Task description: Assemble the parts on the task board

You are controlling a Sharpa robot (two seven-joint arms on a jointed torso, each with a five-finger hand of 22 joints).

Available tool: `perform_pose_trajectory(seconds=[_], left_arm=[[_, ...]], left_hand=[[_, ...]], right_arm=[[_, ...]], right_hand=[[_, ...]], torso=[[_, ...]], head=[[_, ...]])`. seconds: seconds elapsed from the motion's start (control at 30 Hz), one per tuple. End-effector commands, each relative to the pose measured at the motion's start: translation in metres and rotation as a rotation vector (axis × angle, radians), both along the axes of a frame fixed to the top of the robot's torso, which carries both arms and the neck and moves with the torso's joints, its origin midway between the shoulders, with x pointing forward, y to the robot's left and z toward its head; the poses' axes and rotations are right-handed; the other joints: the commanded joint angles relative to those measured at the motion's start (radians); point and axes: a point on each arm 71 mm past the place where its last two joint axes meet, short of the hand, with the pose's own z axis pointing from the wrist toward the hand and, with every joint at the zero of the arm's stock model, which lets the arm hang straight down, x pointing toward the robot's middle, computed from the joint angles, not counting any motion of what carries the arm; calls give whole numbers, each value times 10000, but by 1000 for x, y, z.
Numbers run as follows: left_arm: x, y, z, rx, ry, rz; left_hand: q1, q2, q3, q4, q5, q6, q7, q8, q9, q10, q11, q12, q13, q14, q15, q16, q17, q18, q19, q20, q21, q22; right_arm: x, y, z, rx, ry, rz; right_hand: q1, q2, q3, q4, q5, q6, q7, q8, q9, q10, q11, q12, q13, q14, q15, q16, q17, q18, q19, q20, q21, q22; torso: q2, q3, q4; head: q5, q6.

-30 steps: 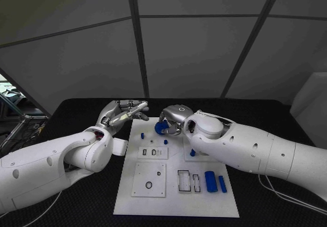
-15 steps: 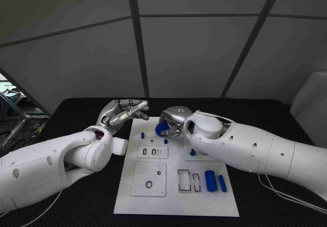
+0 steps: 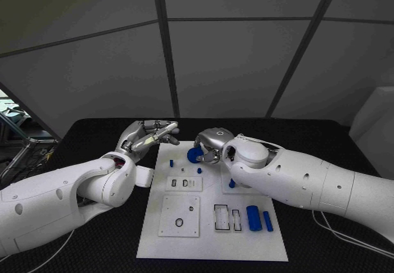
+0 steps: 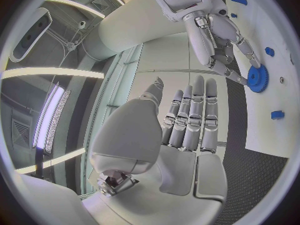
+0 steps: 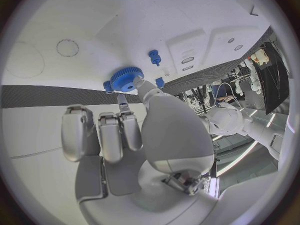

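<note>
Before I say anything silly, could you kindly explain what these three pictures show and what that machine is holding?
It is a two-armed robot at a black table. One picture looks down from its head; the two round ones come from cameras behind each wrist. On the table lies a white board with small blue parts and cut-out slots. The right hand holds a blue gear in its fingers at the board's far end. The left hand holds nothing, its fingers straight beside the board.
</note>
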Motion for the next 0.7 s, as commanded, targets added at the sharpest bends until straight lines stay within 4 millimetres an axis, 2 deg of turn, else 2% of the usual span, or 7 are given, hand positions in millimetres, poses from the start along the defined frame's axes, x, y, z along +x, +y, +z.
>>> perform_pose_trajectory(seconds=[0.03, 0.37, 0.53, 0.6, 0.67, 0.7], left_arm=[[0, -1, 2, -65, -64, -98], [0, -1, 2, -58, -57, -86], [0, -1, 2, -56, -47, -91], [0, -1, 2, -52, -41, -88], [0, 0, 1, -48, -33, -82], [0, 0, 1, -46, -31, -80]], left_hand=[[-36, 44, -18, -65, -47, 29, 28, -65, 1, -34, 15, -44, 12, -28, 38, -35, -17, -140, -45, -7, -64, -9], [-22, 55, -16, -88, -47, 34, 27, -68, 4, -32, 13, -47, 15, -27, 35, -58, -22, -136, -56, -2, -68, -11], [-22, 55, -16, -88, -47, 34, 27, -68, 4, -32, 13, -47, 15, -27, 35, -58, -22, -136, -56, -2, -68, -11], [-22, 55, -16, -88, -47, 34, 27, -68, 4, -32, 13, -47, 15, -27, 35, -58, -22, -136, -56, -2, -68, -11], [-22, 55, -16, -88, -47, 34, 27, -68, 4, -32, 13, -47, 15, -27, 35, -58, -22, -136, -56, -2, -68, -11], [-22, 55, -16, -88, -47, 34, 27, -68, 4, -32, 13, -47, 15, -27, 35, -58, -22, -136, -56, -2, -68, -11]], right_arm=[[1, -1, 3, 113, -247, -109], [0, -2, -2, -225, 368, 59], [1, -4, -6, -188, 1072, 36], [2, -5, -8, -166, 1318, 13], [2, -6, -9, -126, 1552, -28], [3, -6, -10, -117, 1629, -50]], right_hand=[[-61, -7, -3, 37, -60, -71, -7, -40, -7, 305, 80, -42, 1736, 1058, 74, 46, 2632, -65, 15, 48, -6, 385], [-303, -14, -87, 163, -129, 235, -46, 120, 75, 309, 63, -32, 1746, 1058, 70, 46, 2632, -62, 13, 70, -8, 387], [-1477, 232, -356, 972, 439, 334, -70, 132, 100, 347, 49, 10, 1789, 1058, 55, 46, 2632, -71, 39, 56, 10, 431], [-1948, 254, -490, 1284, 352, 304, -62, 94, 95, 377, 55, 44, 1826, 1058, 62, 46, 2632, -75, 52, 57, 21, 455], [-2463, 249, -675, 1644, 1, 277, -54, 58, 91, 405, 71, 76, 1860, 1058, 70, 46, 2632, -78, 62, 65, 28, 472], [-2632, 219, -784, 1762, 27, 256, -47, 35, 88, 412, 76, 85, 1869, 1058, 76, 46, 2632, -82, 71, 70, 36, 489]], torso=[[2, -5, 9], [4, -3, 1], [1, -3, 8], [3, -2, 8], [4, -2, 7], [4, -2, 7]], head=[[-3, -8], [0, -29], [-3, -41], [2, -55], [9, -67], [9, -67]])
